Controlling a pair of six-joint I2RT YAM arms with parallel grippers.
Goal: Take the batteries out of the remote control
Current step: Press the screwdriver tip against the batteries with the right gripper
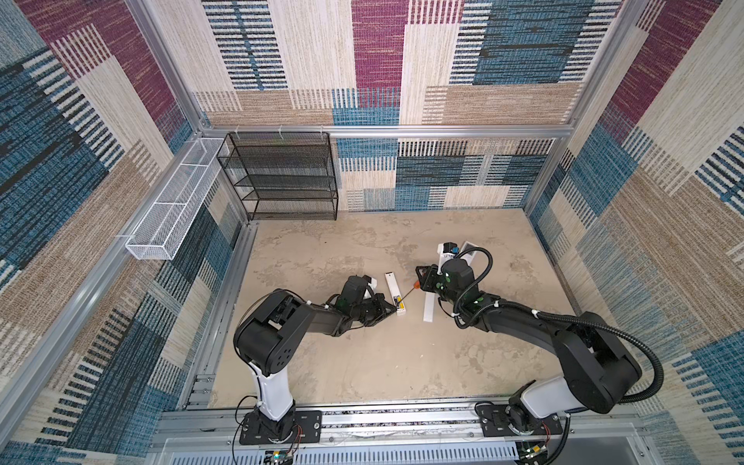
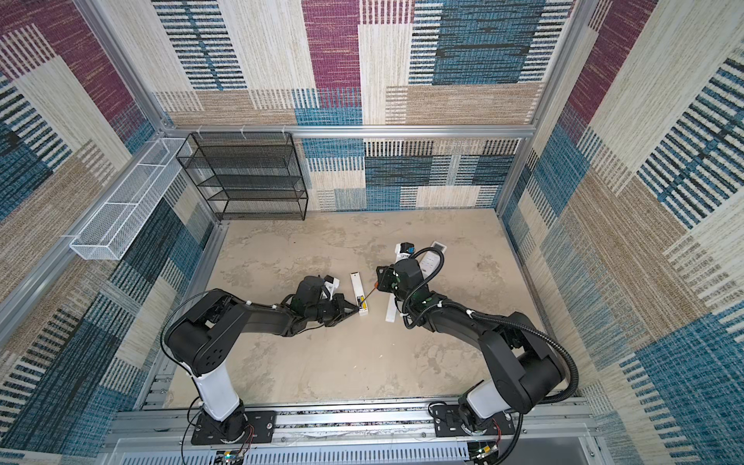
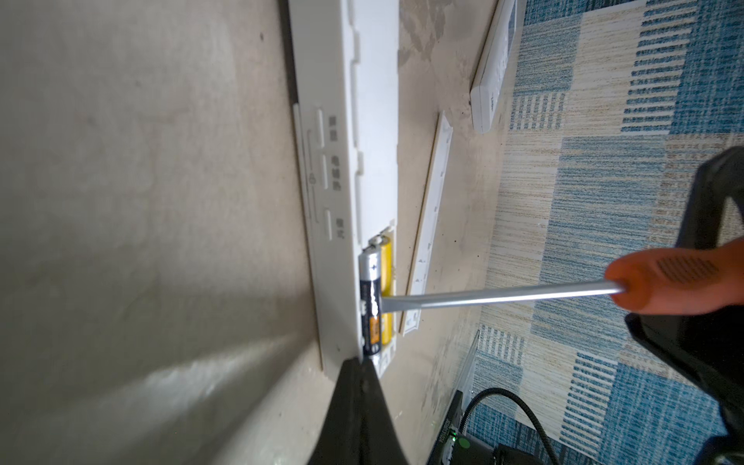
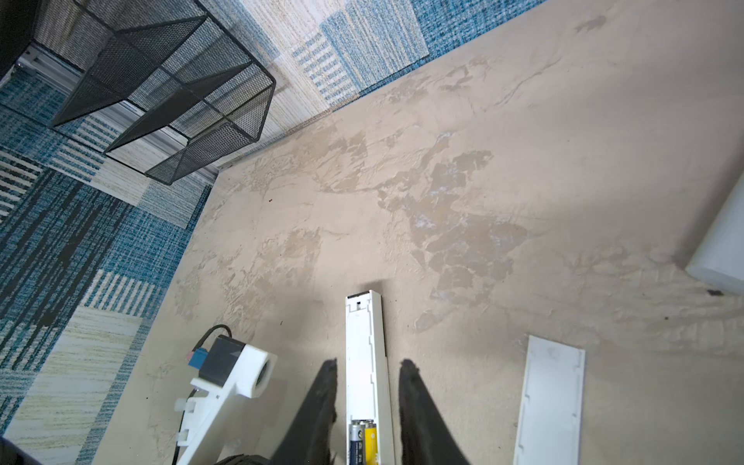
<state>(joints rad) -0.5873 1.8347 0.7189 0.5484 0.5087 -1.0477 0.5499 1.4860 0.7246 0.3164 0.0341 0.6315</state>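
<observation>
The white remote control point(image 1: 392, 288) point(image 2: 356, 286) lies mid-table with its back open. A dark battery point(image 3: 371, 300) point(image 4: 356, 443) and a yellow battery point(image 3: 386, 265) point(image 4: 371, 443) sit side by side in the compartment at its near end. My right gripper point(image 1: 422, 277) point(image 4: 367, 376) is shut on the orange handle of a screwdriver point(image 3: 676, 282). The screwdriver's metal shaft point(image 3: 503, 296) reaches the dark battery, which sits raised above the yellow one. My left gripper point(image 1: 393, 311) point(image 3: 360, 364) is shut, with its tip against the remote's near end.
The loose white battery cover point(image 1: 428, 308) point(image 4: 551, 402) lies right of the remote. A second white remote point(image 2: 432, 257) point(image 3: 493, 68) lies behind the right arm. A black mesh shelf point(image 1: 282, 177) stands at the back left, with a white mesh basket point(image 1: 173, 209) on the left wall.
</observation>
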